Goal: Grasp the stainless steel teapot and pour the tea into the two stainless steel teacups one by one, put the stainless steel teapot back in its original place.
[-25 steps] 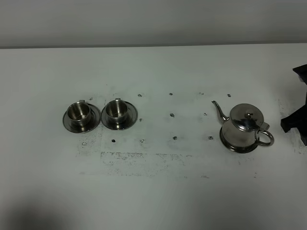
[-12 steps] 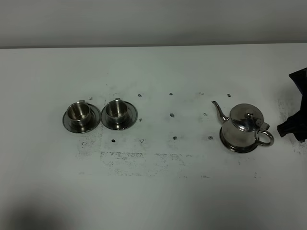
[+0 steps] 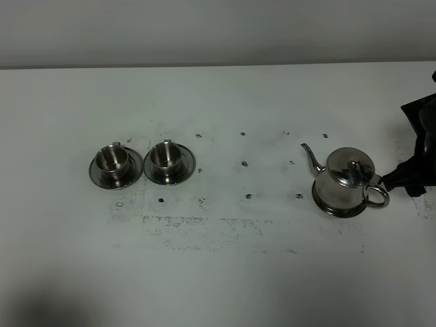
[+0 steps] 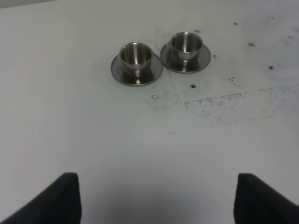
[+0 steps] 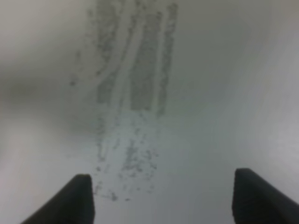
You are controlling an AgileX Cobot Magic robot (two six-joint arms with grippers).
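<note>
White scuffed table (image 3: pixel 225 272): teapot (image 3: pixel 346 180) right; two saucered teacups (image 3: pixel 111 161) (image 3: pixel 164 157) left, adjacent.

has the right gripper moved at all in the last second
Yes. In the high view the right gripper has slid left toward the teapot, which has stayed put; one of its fingers now sits just beside the handle.

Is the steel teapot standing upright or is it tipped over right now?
Upright. The stainless steel teapot sits flat on the table, with its domed lid on top.
</note>
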